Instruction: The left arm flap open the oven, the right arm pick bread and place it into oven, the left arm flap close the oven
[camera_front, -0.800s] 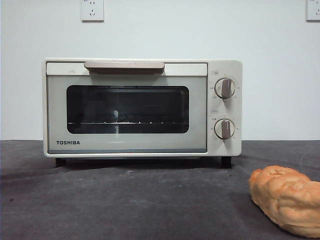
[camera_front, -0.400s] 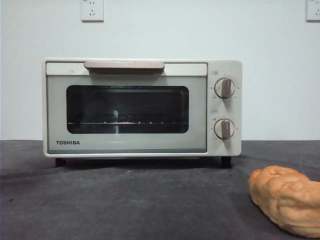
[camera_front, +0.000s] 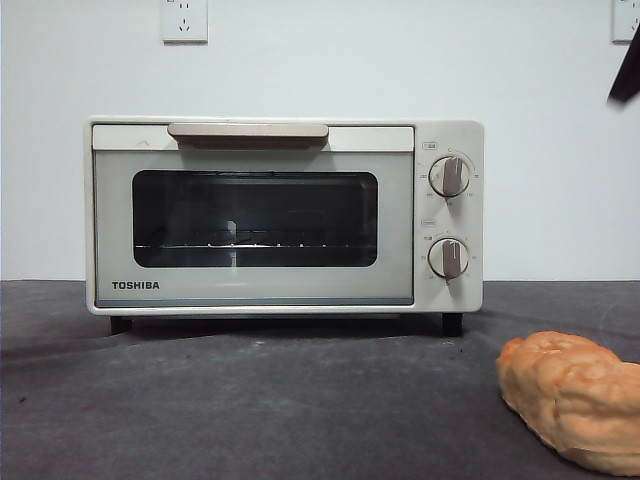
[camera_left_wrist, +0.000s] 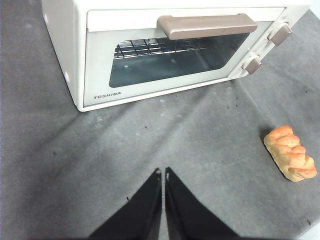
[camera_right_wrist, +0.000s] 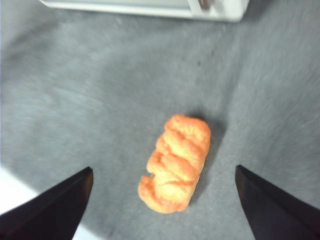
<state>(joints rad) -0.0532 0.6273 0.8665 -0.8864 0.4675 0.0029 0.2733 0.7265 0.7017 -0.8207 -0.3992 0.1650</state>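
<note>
Grey surface (camera_front: 250, 400): oven (camera_front: 285, 215) door closed. Bread (camera_right_wrist: 176, 162) lies right of oven, under wide-spread right tool (camera_right_wrist: 165, 195). Left tool (camera_left_wrist: 163, 175) pinched narrow, empty.

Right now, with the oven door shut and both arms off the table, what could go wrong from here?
The oven door is closed while the right gripper, jaws wide, hangs over the bread. If it picks first, it may have nowhere to put the loaf.

The left gripper, jaws together, is well short of the handle, and may slip off the smooth bar.

The bread lies near the table edge, so a nudge could push it off.
</note>
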